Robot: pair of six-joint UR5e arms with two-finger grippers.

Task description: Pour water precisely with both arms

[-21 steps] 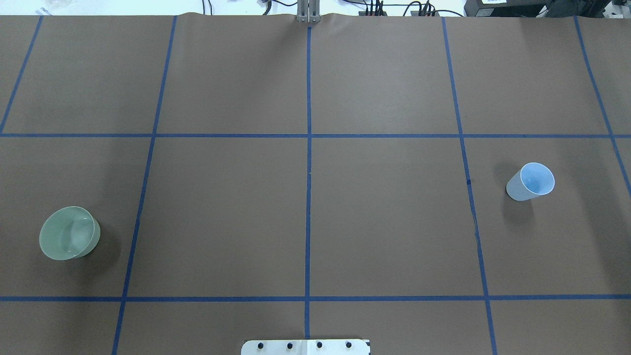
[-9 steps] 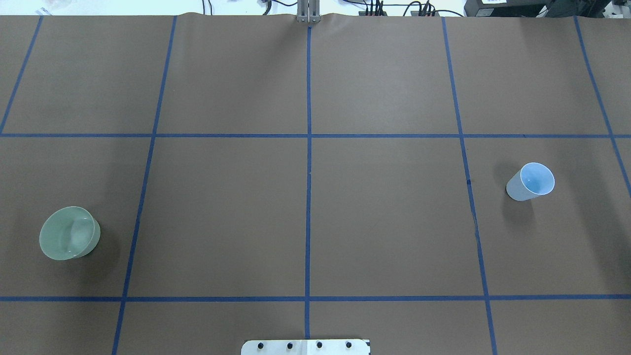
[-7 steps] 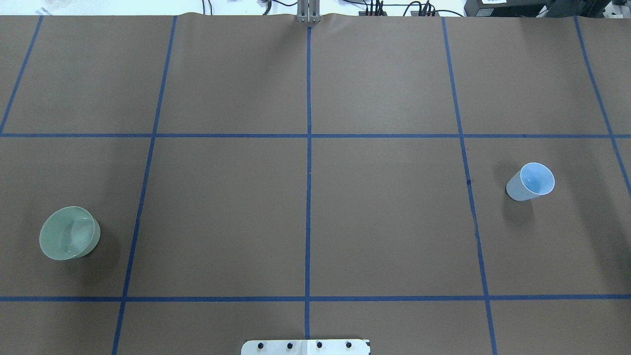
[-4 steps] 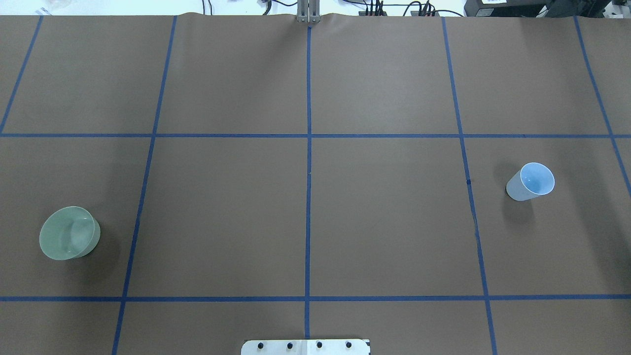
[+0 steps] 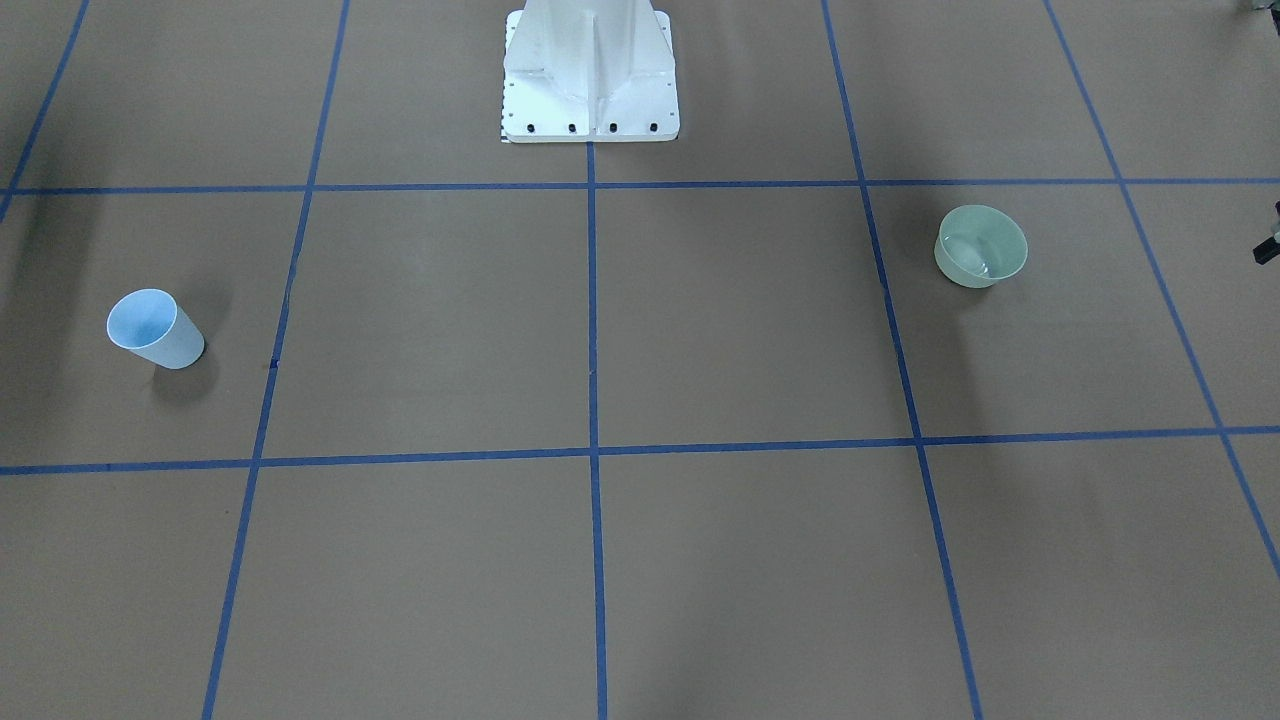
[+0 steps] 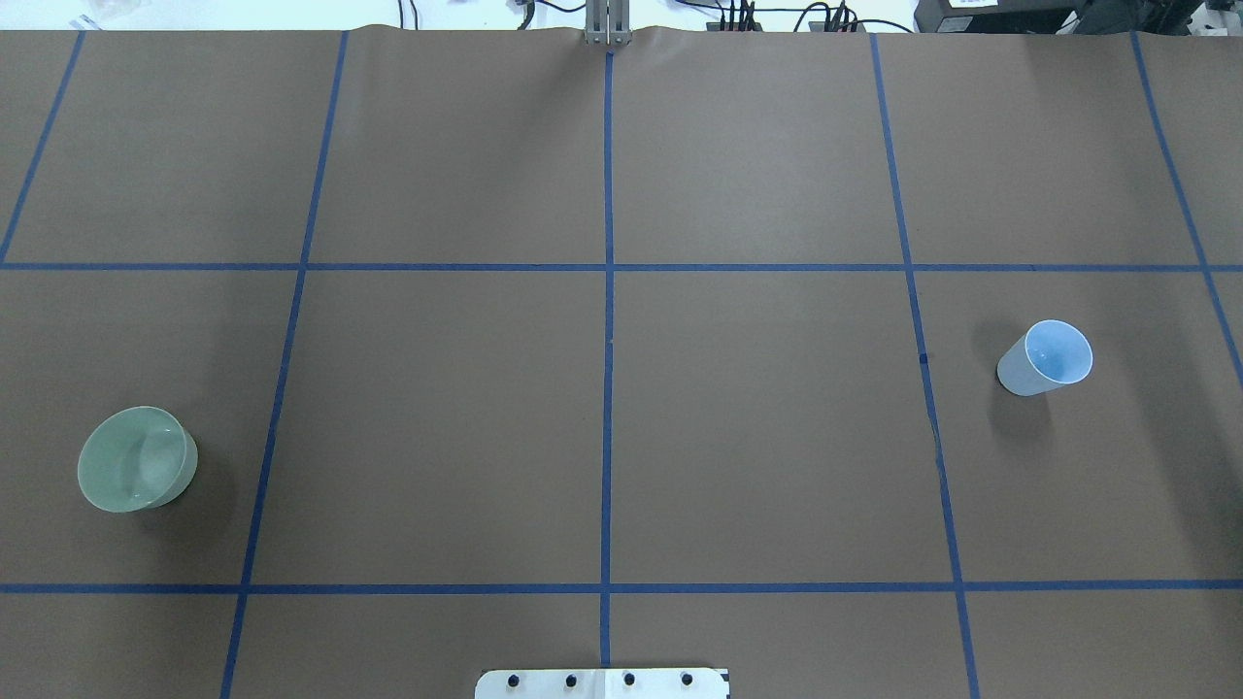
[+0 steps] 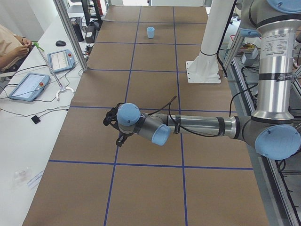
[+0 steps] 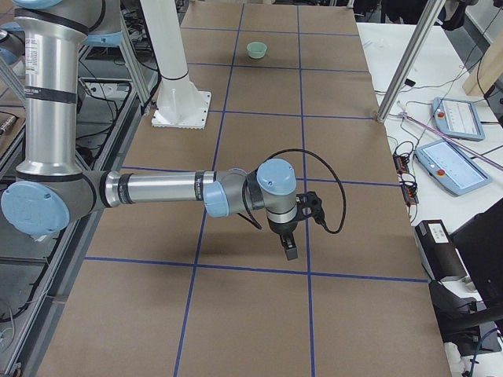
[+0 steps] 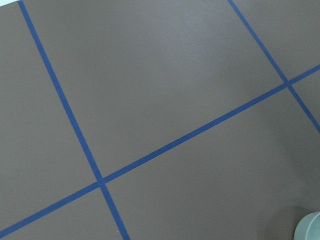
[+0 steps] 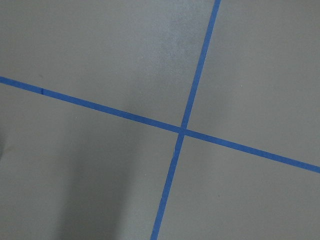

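The water (image 5: 972, 258) is judged to lie in the pale green bowl (image 5: 1005, 235), where only faint glints are seen; the bowl is stood on the counter (image 6: 757, 427) to the robot's left of the white pedestal (image 5: 590, 70) and a little forward of it. The light blue cup (image 5: 180, 348) is stood well apart, to the pedestal's other side and somewhat farther forward. The water itself cannot be gripped and is expected to slosh at any jolt, so it has to be handled through its vessel. The bowl looks thin, light and smooth, so it is probably best pinched at the rim, one finger inside and one outside, and kept level; a hard squeeze may flex the wall. The cup is judged light and easily tipped, and would be taken around its wall below the rim. The left arm (image 7: 202, 126) and the right arm (image 8: 157, 190) are held well above the counter, far out to either side of the pedestal. The left pincer (image 7: 120, 140) and the right pincer (image 8: 289, 248) are shown in the side views only, and both are spread wide; nothing is seen held. Against the earlier overhead frames nothing is changed: bowl and cup are kept in the same places, and no arm is brought into that view.
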